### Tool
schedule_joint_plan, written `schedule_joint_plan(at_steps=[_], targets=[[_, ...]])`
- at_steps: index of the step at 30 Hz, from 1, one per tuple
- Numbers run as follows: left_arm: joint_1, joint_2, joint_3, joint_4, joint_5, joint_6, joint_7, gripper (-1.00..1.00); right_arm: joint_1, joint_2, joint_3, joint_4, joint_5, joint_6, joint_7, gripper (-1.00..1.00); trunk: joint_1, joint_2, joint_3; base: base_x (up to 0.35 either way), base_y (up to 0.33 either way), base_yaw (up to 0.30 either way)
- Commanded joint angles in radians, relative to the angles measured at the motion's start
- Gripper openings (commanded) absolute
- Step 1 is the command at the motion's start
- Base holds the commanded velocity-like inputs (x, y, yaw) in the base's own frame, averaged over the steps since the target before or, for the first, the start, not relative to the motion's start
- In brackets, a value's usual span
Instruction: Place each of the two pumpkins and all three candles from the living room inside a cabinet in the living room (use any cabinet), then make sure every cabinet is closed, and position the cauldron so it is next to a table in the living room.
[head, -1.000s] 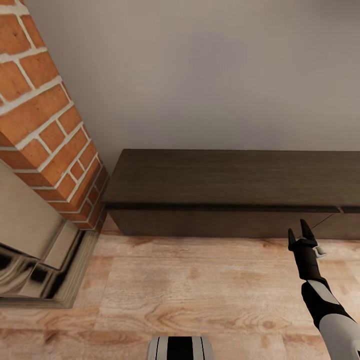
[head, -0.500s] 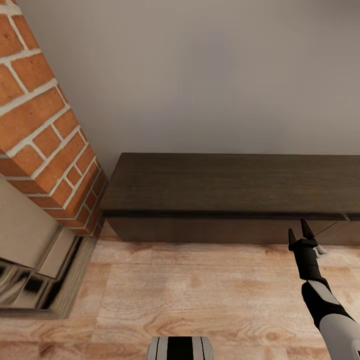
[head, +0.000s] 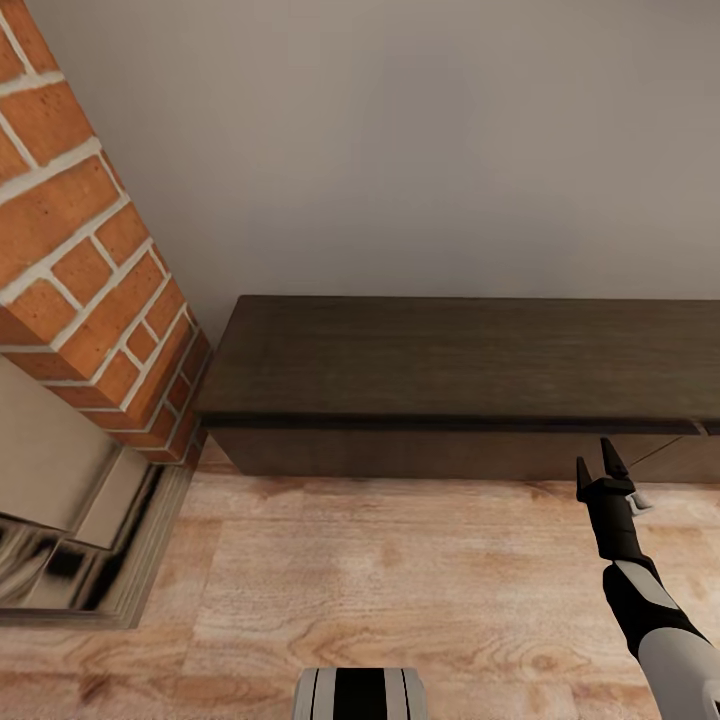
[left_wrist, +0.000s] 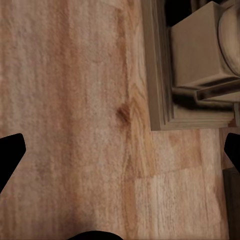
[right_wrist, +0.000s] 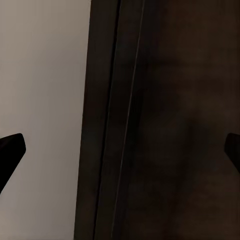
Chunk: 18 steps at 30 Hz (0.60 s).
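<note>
Cabinet (head: 470, 385) dead ahead: the long, low dark-brown unit runs along the pale wall (head: 420, 150), its flat top bare, its drawer fronts flush and shut as far as the head view reaches. Its left end sits right beside the red brick chimney column (head: 85, 270), with the shiny carved fireplace surround (head: 70, 540) lower at the far left. Light wooden floor (head: 380, 580) spreads in front of it.

Right tool (head: 600, 470) is up near the cabinet's front at the right side of the head view, black fingers spread in a narrow V with nothing between them, tips just short of the drawer face. From the right wrist, that tool (right_wrist: 120, 150) looks over dark wood with thin seam lines against pale wall, fingertips (right_wrist: 10, 150) wide at both edges, holding nothing.

Left tool (left_wrist: 120, 152) points down at the floor in its wrist view, fingertips (left_wrist: 10, 152) far apart at the frame's edges, empty too. The stepped beige base of the fireplace surround sits at one corner of that view. A striped part of the robot's trunk (head: 360, 695) peeks in at the bottom of the head view.
</note>
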<state>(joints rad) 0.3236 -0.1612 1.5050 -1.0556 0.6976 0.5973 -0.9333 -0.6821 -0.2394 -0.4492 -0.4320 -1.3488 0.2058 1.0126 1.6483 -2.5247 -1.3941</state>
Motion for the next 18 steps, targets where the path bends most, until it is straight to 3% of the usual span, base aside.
schedule_joint_plan(at_steps=[1,18], targets=[[0.0,-0.001,0.0,-0.001,0.006,0.008,0.001,1.0,-0.001,0.0,-0.001,0.001,-0.008,0.01,0.003,1.0,0.0,0.0,0.0,0.0,0.0,0.0],[0.0,-0.001,0.001,-0.002,0.007,0.009,-0.005,1.0,-0.003,-0.001,-0.002,0.001,-0.009,0.009,0.003,1.0,0.0,0.0,0.0,0.0,0.0,0.0]])
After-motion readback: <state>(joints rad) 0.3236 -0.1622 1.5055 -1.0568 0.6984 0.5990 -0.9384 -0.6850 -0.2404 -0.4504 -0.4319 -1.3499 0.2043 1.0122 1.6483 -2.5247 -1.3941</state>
